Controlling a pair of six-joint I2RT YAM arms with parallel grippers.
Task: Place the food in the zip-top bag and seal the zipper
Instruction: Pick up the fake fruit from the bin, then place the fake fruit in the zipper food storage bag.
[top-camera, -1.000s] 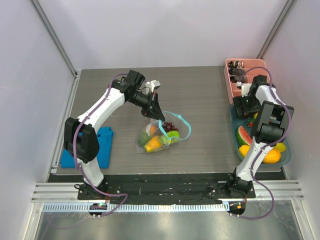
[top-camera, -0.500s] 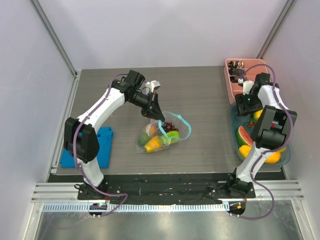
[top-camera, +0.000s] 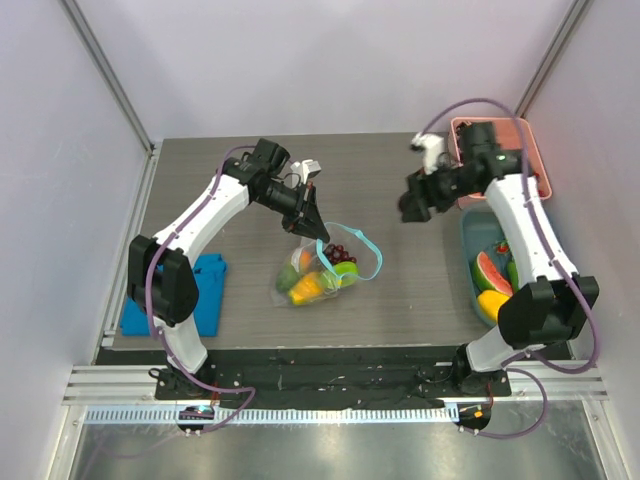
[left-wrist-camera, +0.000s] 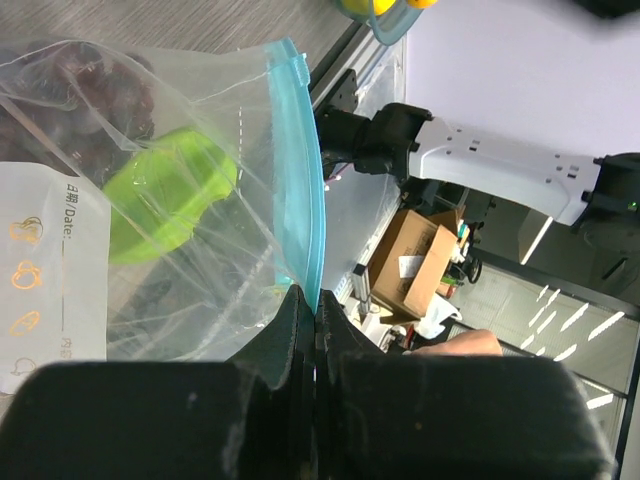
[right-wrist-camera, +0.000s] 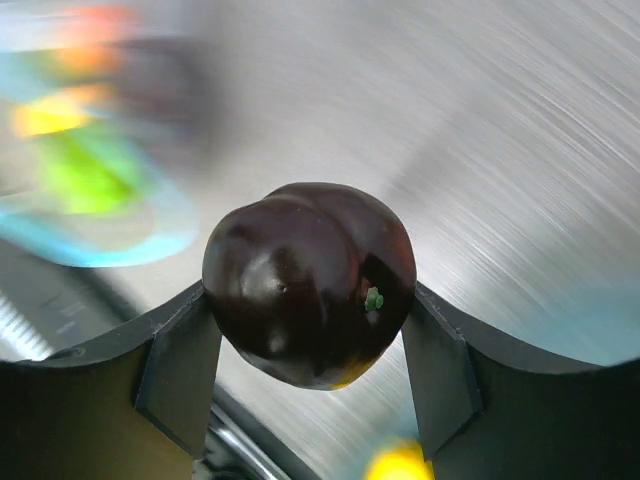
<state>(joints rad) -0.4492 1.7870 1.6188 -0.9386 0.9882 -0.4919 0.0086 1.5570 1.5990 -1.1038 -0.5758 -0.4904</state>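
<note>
The zip-top bag (top-camera: 318, 270) lies mid-table with orange, yellow and green toy fruits and dark grapes inside. My left gripper (top-camera: 312, 228) is shut on the zipper (top-camera: 352, 243) at the mouth's far-left end. In the left wrist view the jaws (left-wrist-camera: 316, 300) pinch the zipper (left-wrist-camera: 300, 180), and a green fruit (left-wrist-camera: 165, 195) shows through the bag (left-wrist-camera: 110, 110). My right gripper (top-camera: 410, 208) hangs over the table to the right of the bag. It is shut (right-wrist-camera: 310, 300) on a glossy dark purple round fruit (right-wrist-camera: 305, 280). The bag is a blur at the upper left (right-wrist-camera: 90, 170).
A teal tray (top-camera: 468, 262) at the right holds a watermelon slice (top-camera: 486, 270) and orange and yellow fruits. A pink tray (top-camera: 462, 150) stands behind it. A flat blue cloth (top-camera: 205, 290) lies at the left edge.
My right arm has swung left from over the teal tray to over the table near the bag, carrying the dark fruit. The left arm and the bag have not moved.
</note>
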